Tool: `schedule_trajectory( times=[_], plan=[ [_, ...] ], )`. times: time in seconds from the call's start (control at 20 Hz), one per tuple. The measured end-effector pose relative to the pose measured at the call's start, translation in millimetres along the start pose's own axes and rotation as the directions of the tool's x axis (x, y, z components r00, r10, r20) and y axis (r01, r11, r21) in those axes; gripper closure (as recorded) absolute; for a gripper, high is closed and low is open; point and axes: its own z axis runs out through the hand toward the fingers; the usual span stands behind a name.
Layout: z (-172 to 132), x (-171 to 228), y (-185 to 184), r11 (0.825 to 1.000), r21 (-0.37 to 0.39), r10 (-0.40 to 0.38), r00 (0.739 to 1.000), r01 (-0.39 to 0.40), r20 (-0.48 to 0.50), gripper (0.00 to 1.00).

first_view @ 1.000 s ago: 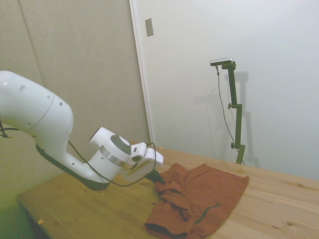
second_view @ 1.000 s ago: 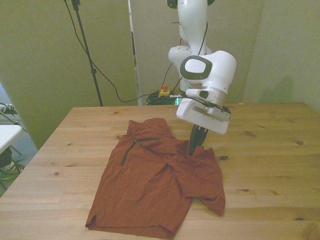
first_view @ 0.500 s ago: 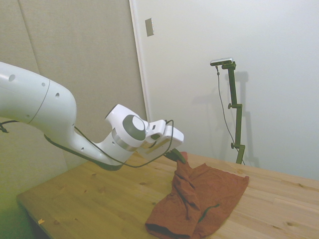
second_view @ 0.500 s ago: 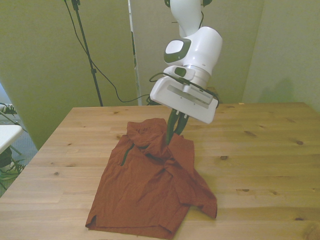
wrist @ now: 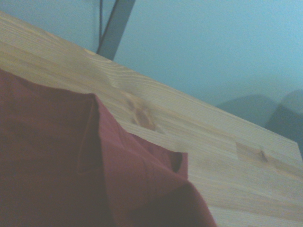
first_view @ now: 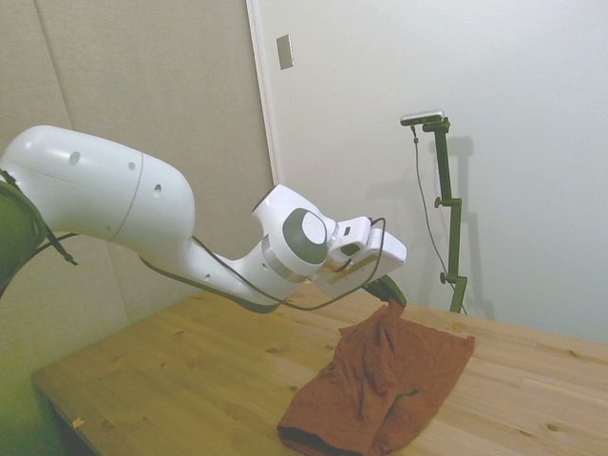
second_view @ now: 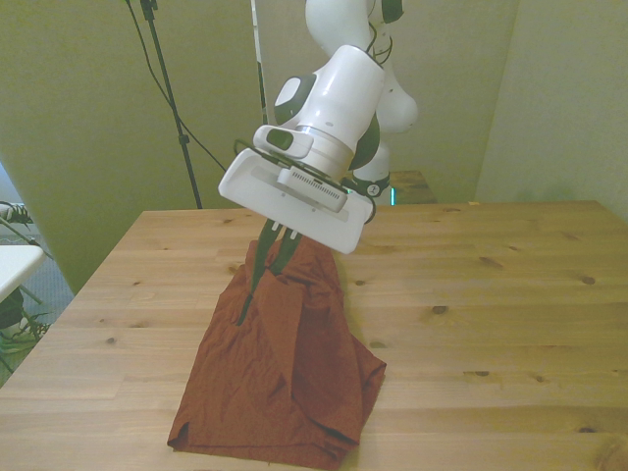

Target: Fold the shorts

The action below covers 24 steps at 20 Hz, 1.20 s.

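Observation:
The rust-orange shorts lie on the wooden table, toward the front view's left. One side of them is pulled up into a peak and draped over the rest. My gripper is shut on the top of that peak, above the far part of the cloth. In the side view the gripper holds the raised fold above the shorts, whose lower part rests flat on the table. A thin dark pocket slit shows just below the fingers. The wrist view shows the shorts close up over the table.
The table top runs on below the shorts' hem in the front view. Bare wood stretches across the front view's right half. A white object stands off the table at the front view's left.
The gripper has risen and swung toward the front view's left with the shorts' edge in it. That side of the cloth is now held up over the other half.

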Motion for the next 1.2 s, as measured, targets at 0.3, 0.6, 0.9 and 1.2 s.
schedule_trajectory(
  times=[0.3, 0.6, 0.9, 1.2],
  plan=[
    [20.5, 29.7, 5.1, 0.999, -0.018, 0.028, 1.0, -0.027, 0.014, 1.0],
    [34.6, 41.9, 14.0, 0.991, 0.045, 0.123, 0.988, -0.128, 0.097, 0.0],
    [36.4, 78.3, 44.2, 0.96, 0.083, 0.25, 0.95, -0.268, 0.185, 0.0],
    [52.1, 99.2, 86.9, 0.931, 0.075, 0.336, 0.919, -0.357, 0.204, 0.0]
  ],
)
